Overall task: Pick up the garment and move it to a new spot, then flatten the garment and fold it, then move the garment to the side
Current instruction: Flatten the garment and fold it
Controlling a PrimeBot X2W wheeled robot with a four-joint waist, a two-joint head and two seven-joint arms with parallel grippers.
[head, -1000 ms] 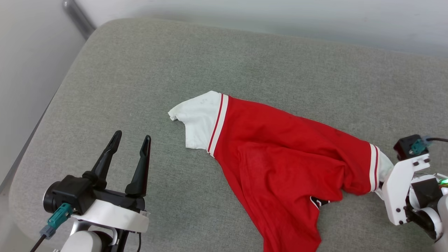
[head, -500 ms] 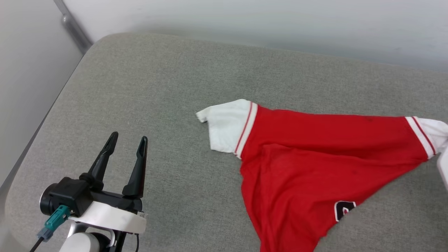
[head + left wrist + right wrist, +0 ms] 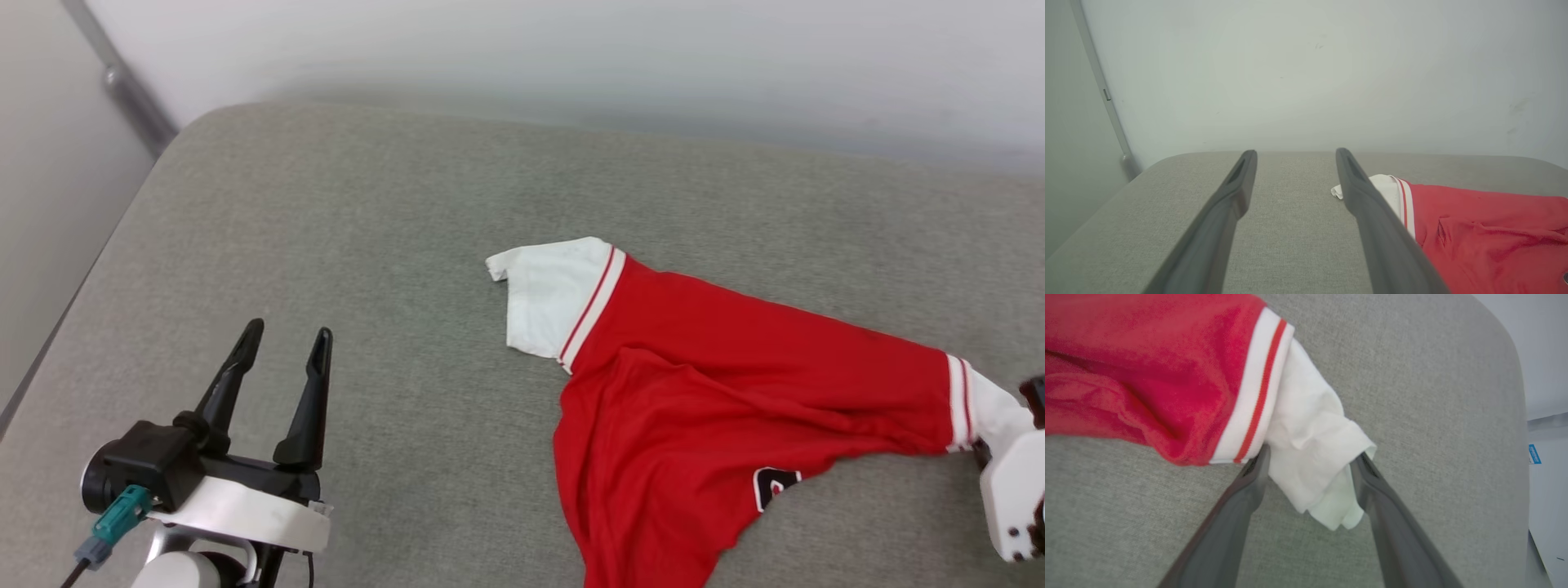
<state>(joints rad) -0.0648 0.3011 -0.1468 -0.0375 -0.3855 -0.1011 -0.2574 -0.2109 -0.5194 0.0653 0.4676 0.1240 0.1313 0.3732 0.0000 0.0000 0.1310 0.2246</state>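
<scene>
grey cushion (image 3: 326, 204): garment (image 3: 694, 392) lies sleeve-to-sleeve, left to right, hem toward the robot. left gripper (image 3: 290, 329) fingers spread, holding nothing. right gripper (image 3: 1309, 457) spread too, astride the white sleeve (image 3: 1310, 428).

Before me spreads a grey woven upholstered cushion (image 3: 343, 212) with rounded corners, its far edge set close to a plain pale wall (image 3: 571, 57). At my left a grey metal pipe (image 3: 122, 94) runs down the wall. Past the cushion's right end, a small blue label (image 3: 1534, 454) sits on something white. The light is soft and even.
</scene>
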